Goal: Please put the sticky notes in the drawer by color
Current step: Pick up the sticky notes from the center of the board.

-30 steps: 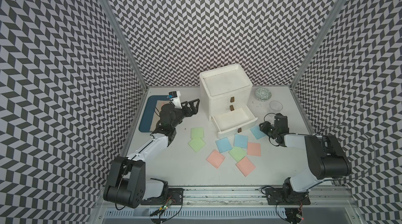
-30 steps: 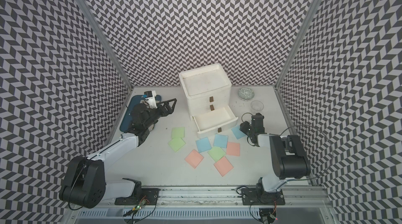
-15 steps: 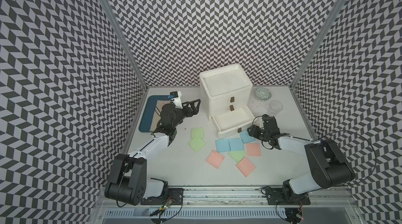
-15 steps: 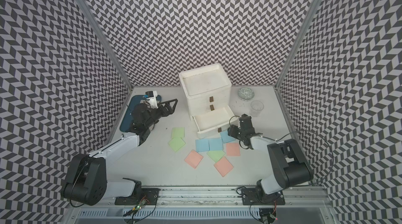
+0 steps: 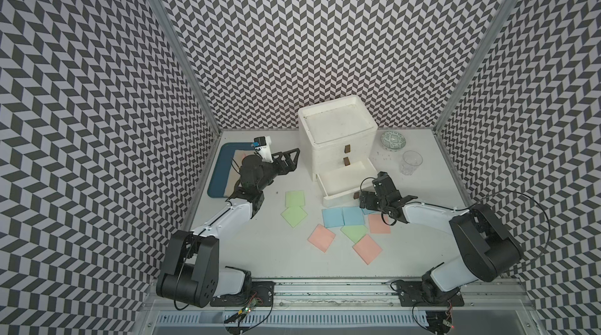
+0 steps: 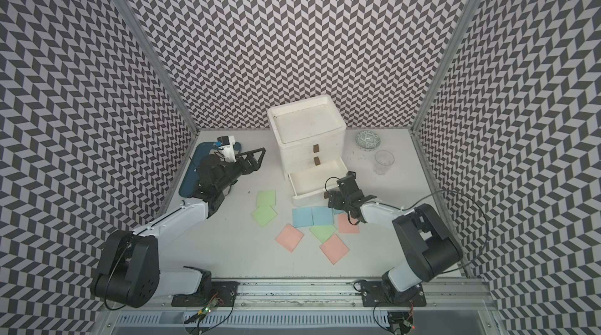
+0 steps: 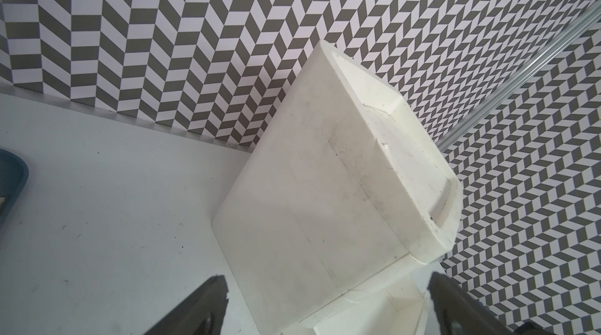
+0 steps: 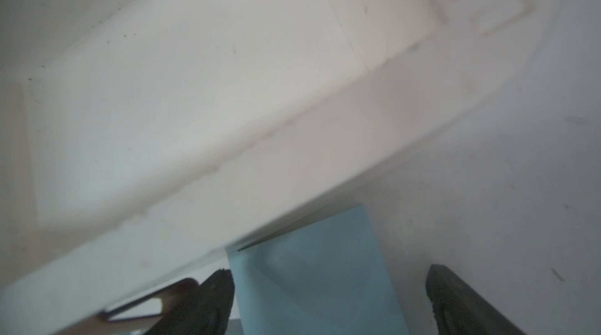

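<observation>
The white drawer chest (image 5: 338,141) stands at the back, its bottom drawer (image 5: 341,184) pulled out and bare inside. Sticky notes lie flat in front of it: two green (image 5: 295,199) to the left, two blue (image 5: 333,218) side by side, a green one (image 5: 354,232) and three pink (image 5: 322,237). My right gripper (image 5: 364,200) is open at the open drawer's front corner, over a third blue note (image 8: 309,268) that lies between its fingertips. My left gripper (image 5: 289,159) hovers open beside the chest's left wall (image 7: 309,203), holding nothing.
A blue tray (image 5: 216,180) lies at the back left under my left arm. A patterned bowl (image 5: 393,140) and a clear glass (image 5: 411,162) stand right of the chest. The patterned walls close in on three sides.
My right gripper has swung left to the drawer's front corner and opened wide. The blue note under it slid left with it. The left arm has stayed put.
</observation>
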